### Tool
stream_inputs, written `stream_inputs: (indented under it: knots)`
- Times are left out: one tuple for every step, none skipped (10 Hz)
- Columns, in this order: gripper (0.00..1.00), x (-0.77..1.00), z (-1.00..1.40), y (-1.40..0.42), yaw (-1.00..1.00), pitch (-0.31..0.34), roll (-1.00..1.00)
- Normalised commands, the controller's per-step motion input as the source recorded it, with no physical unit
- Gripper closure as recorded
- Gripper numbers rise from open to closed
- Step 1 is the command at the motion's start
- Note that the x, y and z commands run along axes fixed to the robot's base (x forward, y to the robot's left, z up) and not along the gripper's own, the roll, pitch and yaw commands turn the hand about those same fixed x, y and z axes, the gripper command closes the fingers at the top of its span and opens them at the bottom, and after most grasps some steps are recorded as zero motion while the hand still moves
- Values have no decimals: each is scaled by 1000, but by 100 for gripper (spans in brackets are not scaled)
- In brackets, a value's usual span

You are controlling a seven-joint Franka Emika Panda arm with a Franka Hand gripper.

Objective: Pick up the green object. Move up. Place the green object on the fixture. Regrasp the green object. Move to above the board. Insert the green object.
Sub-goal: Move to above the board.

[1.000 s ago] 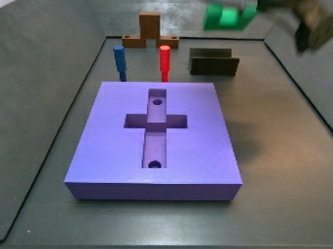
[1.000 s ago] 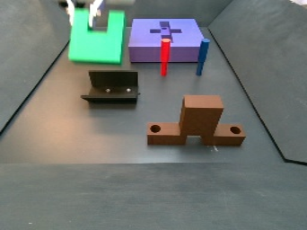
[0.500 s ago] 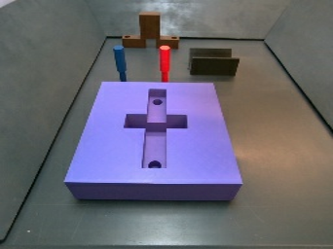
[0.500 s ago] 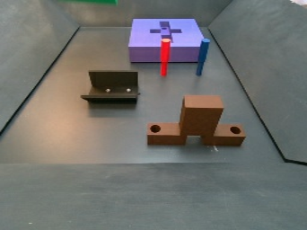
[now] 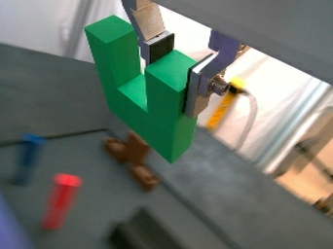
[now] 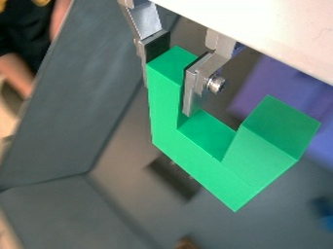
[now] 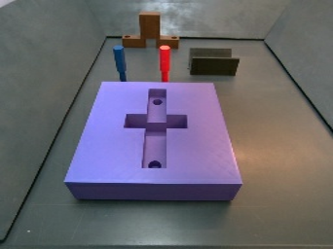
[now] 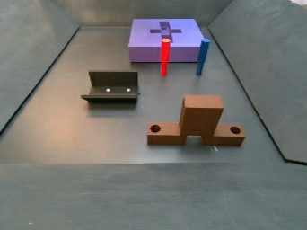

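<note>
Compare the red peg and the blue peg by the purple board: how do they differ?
The red peg is red; the blue peg is blue. In a side view the red peg reaches about as high in the picture as the blue peg. Both stand upright, thin, beside the board. The gripper, off-floor, grips the green object.

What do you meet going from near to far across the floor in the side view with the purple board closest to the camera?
Board → blue peg and red peg, level → fixture → brown stand. The claw holding the green object appears only in wrist views.
</note>
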Motion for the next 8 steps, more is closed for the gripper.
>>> stream_inputs:
  knots:
    - [100, -1400, 262, -1324, 21, 144, -1000]
    - [100, -1400, 256, -1341, 27, 145, -1000]
    - [100, -633, 102, -558, 42, 128, -1000]
    - [100, -395, 49, -318, 48, 127, -1000]
    - [100, -101, 28, -76, 50, 115, -1000]
    - [100, -78, 20, -42, 52, 103, -1000]
    - [100, -67, -7, 6, 52, 66, -988]
    - [100, -62, 4, 17, 41, 43, -840]
